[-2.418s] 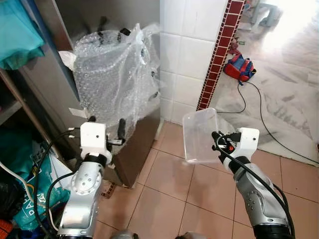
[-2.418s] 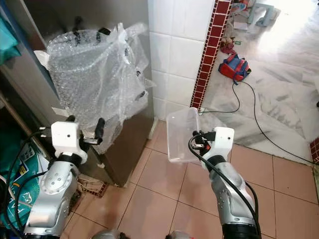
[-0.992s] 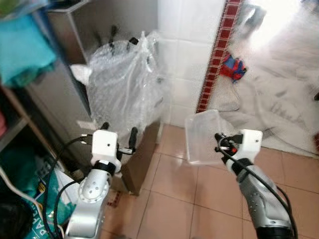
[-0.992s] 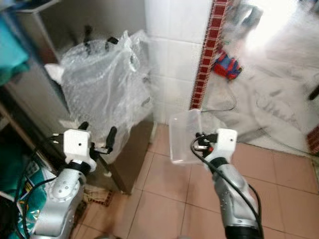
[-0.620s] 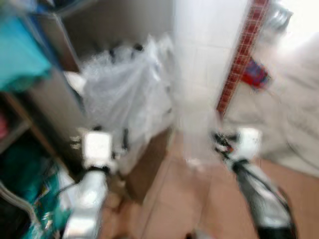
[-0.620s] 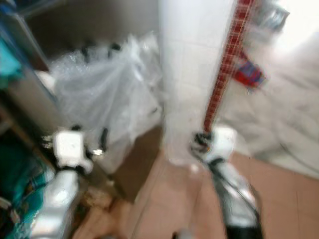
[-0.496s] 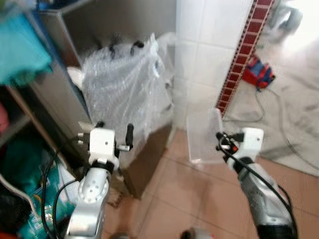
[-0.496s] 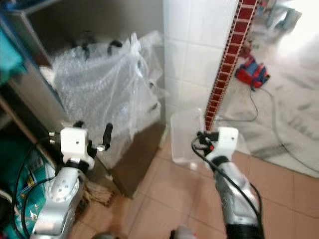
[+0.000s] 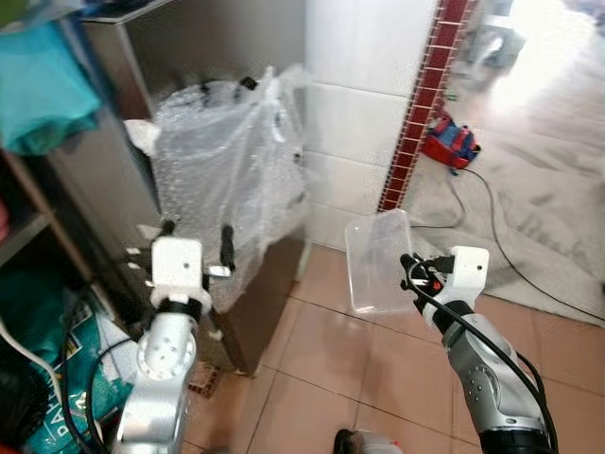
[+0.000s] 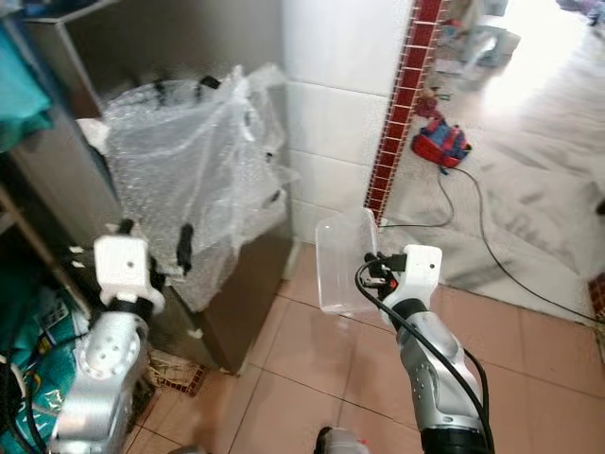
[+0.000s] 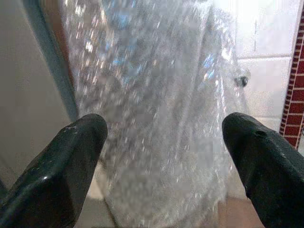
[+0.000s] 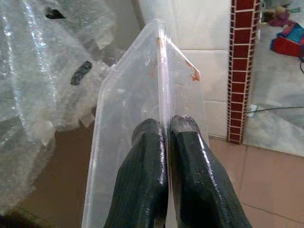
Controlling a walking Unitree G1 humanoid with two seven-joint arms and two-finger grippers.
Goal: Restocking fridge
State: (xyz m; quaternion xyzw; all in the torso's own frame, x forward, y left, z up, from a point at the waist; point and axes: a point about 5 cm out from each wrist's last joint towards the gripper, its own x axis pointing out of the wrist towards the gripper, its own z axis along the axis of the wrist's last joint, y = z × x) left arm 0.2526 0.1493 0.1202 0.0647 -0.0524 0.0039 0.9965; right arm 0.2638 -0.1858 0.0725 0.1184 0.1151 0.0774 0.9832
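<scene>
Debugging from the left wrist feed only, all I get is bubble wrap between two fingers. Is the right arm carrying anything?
Observer: Yes. The right tool is shut on the wall of a clear plastic tub, held upright over the tiled floor.
Operator: And what is the bubble wrap on?
Observer: It hangs against the upright steel face of the fridge beside the white tiled wall.
Operator: Left tool touching it?
Observer: No. The left tool is open, just in front of the wrap.
</scene>
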